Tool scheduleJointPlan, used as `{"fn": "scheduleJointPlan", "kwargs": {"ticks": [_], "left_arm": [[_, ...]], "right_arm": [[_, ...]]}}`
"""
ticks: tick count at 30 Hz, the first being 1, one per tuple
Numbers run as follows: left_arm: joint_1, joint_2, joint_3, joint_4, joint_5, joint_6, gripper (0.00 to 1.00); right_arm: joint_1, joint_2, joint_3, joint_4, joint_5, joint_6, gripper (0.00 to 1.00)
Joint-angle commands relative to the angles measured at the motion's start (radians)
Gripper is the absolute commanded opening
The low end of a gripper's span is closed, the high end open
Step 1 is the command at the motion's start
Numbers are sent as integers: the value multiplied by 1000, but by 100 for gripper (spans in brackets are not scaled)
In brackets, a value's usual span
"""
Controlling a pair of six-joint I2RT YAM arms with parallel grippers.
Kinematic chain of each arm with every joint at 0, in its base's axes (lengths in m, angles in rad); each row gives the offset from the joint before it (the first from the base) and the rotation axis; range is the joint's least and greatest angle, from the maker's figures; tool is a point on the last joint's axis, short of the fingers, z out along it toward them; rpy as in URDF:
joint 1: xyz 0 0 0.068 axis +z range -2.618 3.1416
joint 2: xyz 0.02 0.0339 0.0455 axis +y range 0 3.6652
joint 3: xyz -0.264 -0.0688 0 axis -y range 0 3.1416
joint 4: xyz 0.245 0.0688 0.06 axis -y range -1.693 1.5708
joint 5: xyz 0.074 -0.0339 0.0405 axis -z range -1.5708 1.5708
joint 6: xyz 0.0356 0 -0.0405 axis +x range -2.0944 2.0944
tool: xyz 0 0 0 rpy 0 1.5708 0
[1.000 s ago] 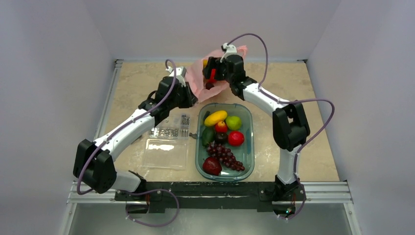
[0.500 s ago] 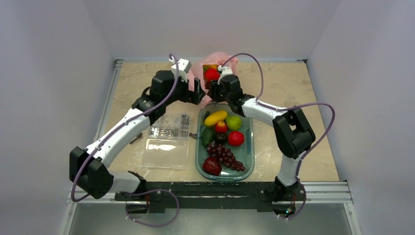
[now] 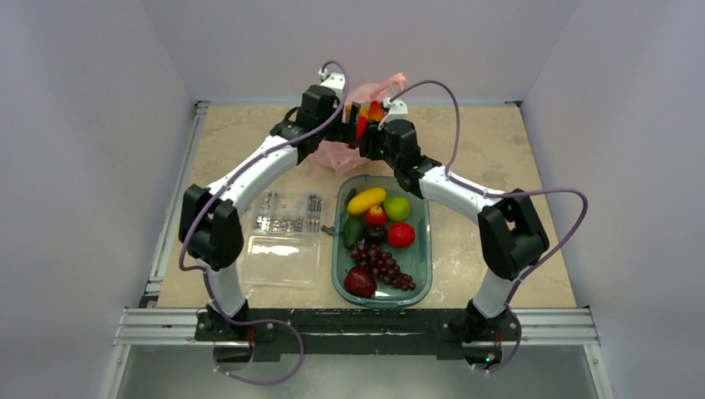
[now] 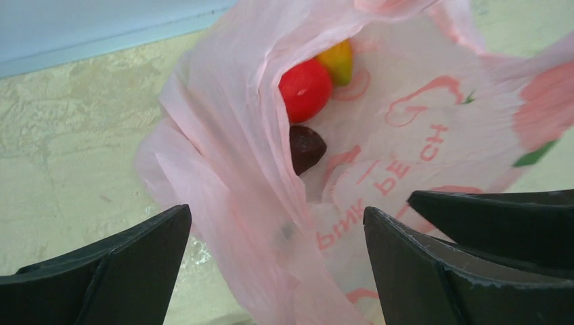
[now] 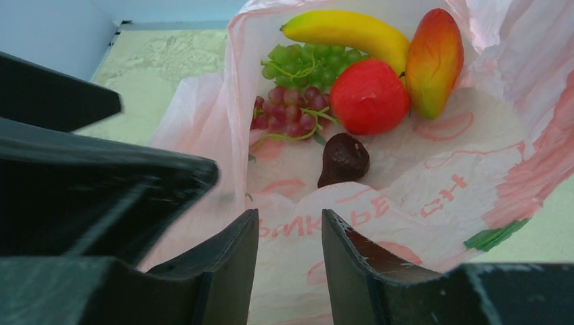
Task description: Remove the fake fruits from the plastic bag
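Lying at far end of table [image 3: 499, 141]: 1 plastic bag [image 5: 406, 196], mouth toward arms, mostly hidden in top view. Inside: banana [image 5: 352, 30], long axis L-R, tip left; mango [image 5: 433, 61] crosswise to it; green grapes [image 5: 304, 61] part-covered. L gripper [image 4: 276, 223] fingers wide apart. R gripper [image 5: 290, 220] narrowed over bag rim, grip unclear.

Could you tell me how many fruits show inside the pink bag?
6: banana at back, green grapes below it, reddish grapes left, apple centre, mango right, plum nearest; bag may hide others.

Table [image 3: 515, 150]: beige marbled top.
Far middle: pink plastic bag [image 3: 334, 155], crumpled.
Centre: green tray [image 3: 422, 241], lengthwise.
Left of tray: clear box [image 3: 287, 214] with small metal parts; clear lid [image 3: 283, 259] just nearer.
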Motion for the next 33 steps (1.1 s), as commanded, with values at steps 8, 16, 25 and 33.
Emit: {"fn": "scheduleJointPlan", "kwargs": {"ticks": [8,16,25,33], "left_arm": [[35,176,111,75,0,23,89],[84,340,400,-95,132,70,47],[208,159,439,-178,507,15,0],[305,97,359,-144,848,-254,0]], "right_arm": [[-3,23,-34,112,-3,-30,37],[-4,65,-22,108,-13,-32,37],[-2,120,-38,146,-25,5,36],[0,145,-25,173,-91,82,36]]}}
